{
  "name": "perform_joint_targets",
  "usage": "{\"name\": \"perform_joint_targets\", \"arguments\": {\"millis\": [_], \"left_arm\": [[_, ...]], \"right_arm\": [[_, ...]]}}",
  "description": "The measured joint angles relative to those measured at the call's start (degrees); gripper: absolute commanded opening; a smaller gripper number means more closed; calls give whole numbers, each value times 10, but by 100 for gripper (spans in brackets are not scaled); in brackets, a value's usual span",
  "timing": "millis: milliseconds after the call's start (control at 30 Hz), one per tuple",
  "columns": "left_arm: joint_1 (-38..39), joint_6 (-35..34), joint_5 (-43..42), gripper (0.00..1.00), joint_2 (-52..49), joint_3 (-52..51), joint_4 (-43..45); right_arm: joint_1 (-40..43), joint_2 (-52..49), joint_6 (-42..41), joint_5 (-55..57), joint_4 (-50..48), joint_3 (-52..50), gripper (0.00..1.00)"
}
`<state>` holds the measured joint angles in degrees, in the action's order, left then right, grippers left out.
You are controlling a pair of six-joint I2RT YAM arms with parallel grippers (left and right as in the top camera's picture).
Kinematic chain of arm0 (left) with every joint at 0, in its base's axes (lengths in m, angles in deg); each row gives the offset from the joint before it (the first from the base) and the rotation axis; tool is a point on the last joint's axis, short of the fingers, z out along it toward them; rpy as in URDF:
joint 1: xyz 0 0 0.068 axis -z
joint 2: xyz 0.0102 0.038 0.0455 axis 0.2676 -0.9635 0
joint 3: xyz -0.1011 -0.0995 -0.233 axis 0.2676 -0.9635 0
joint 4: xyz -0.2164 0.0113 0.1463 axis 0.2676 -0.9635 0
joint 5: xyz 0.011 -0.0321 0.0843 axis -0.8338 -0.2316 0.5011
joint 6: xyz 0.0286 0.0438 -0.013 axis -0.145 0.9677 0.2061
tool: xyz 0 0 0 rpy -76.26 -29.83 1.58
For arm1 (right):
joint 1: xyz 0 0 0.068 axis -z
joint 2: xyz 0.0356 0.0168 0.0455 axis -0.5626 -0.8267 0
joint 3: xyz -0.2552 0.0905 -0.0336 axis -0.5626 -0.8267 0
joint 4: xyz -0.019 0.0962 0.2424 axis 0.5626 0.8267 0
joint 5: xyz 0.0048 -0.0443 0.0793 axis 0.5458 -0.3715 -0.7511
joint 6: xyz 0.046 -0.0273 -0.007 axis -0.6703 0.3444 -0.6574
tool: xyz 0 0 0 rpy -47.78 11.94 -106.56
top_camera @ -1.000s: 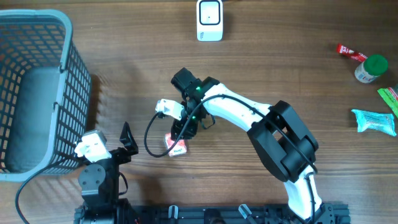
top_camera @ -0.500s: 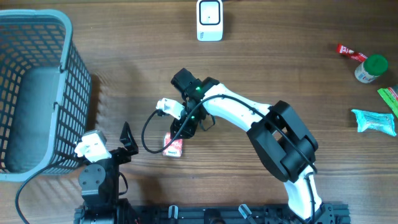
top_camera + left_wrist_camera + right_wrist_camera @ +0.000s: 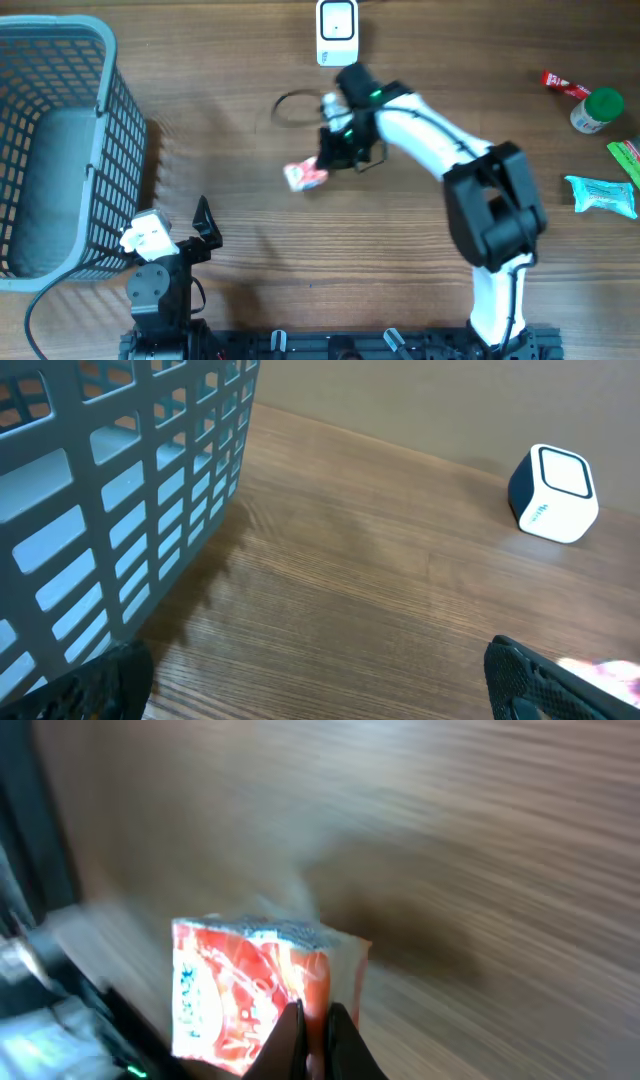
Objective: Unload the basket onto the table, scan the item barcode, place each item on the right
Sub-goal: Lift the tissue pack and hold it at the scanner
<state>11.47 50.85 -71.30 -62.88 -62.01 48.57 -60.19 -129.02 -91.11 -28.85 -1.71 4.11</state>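
The right gripper is pinched tight on the lower edge of a small packet, its two fingertips nearly meeting over the wrapper. The packet is red-orange with pale lettering too blurred to read and a silvery crimped strip along its top edge; in the wrist view a dark shadow lies on the wood just right of it. From overhead the packet sticks out to the left of the right gripper, over the middle of the table. It is nearer than the scanner and slightly left of it, and the two are apart.

The scanner is a small white box with a dark side and stands at the far edge.

The left gripper is spread wide with nothing between its fingers, one at each lower corner of its wrist view. It sits at the near left, just beside the basket.

The basket is a grey-blue plastic lattice at the far left, and its grey floor shows from overhead.

Well apart at the far right lie a red packet, a green-capped bottle, a green wrapper and a teal pouch.
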Motion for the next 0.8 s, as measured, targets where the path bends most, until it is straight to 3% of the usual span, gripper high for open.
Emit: {"name": "perform_joint_targets", "arguments": {"millis": [100,133,200,233,467,700,733,800], "left_arm": [[0,0,0,100,0,0,0],[0,0,0,100,0,0,0],[0,0,0,100,0,0,0],[0,0,0,100,0,0,0],[0,0,0,100,0,0,0],[0,0,0,100,0,0,0],[0,0,0,100,0,0,0],[0,0,0,100,0,0,0]], "right_arm": [[56,3,-187,78,58,-1,4],[76,3,-253,110,74,-6,24],[74,5,-322,137,72,-18,90],[69,7,-345,150,66,-28,100],[77,16,-212,141,52,-10,100],[76,44,-172,132,-17,-14,100],[74,44,-170,132,-33,-27,96],[65,44,-167,132,-78,-64,73]]}}
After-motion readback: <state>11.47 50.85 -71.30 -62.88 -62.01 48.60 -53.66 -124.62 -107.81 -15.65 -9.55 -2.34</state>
